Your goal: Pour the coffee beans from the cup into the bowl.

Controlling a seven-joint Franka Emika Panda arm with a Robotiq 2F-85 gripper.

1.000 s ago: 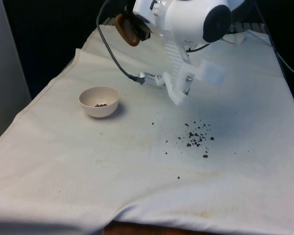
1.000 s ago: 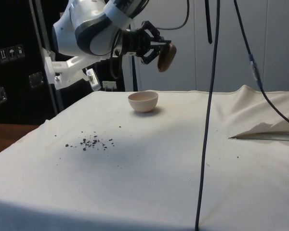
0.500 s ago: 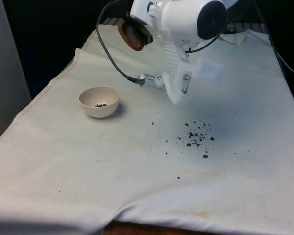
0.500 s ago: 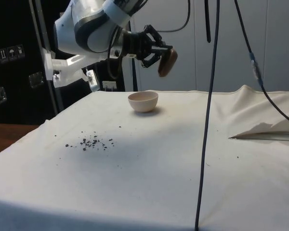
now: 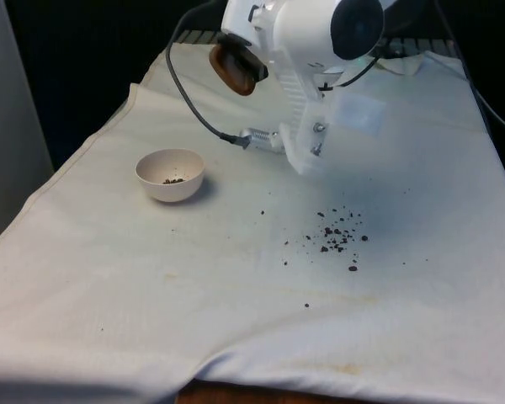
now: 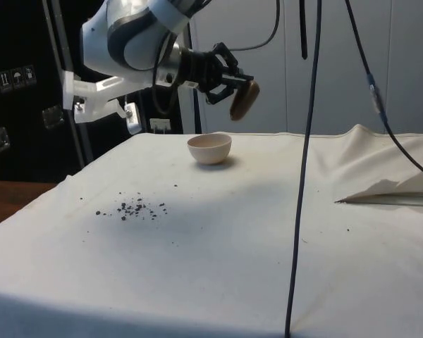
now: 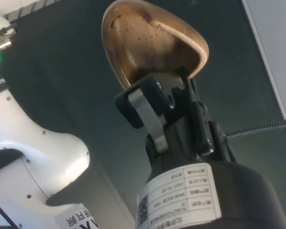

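Your end effector [image 6: 234,83] is clamped on the rim of the brown cup [image 6: 244,99], and you're holding it high above the surface [image 5: 236,286], tipped well over on its side. In the wrist view the cup's [image 7: 152,43] inside looks empty, just a few dark specks on the wall. So you're at the tail of the pour, by my read, or past it.

Below, and nearer than the cup in the front view, sits the white bowl [image 5: 170,174] with only a small dark pinch of coffee beans [image 5: 173,180] in the bottom. Off to the front view's right, well apart from the bowl, there's a scatter of spilled beans [image 5: 337,236] on the cloth. Most of the load missed, it seems.

Next move, as I judge it: level the cup and bring it down to set it upright on the surface, away from the bowl.
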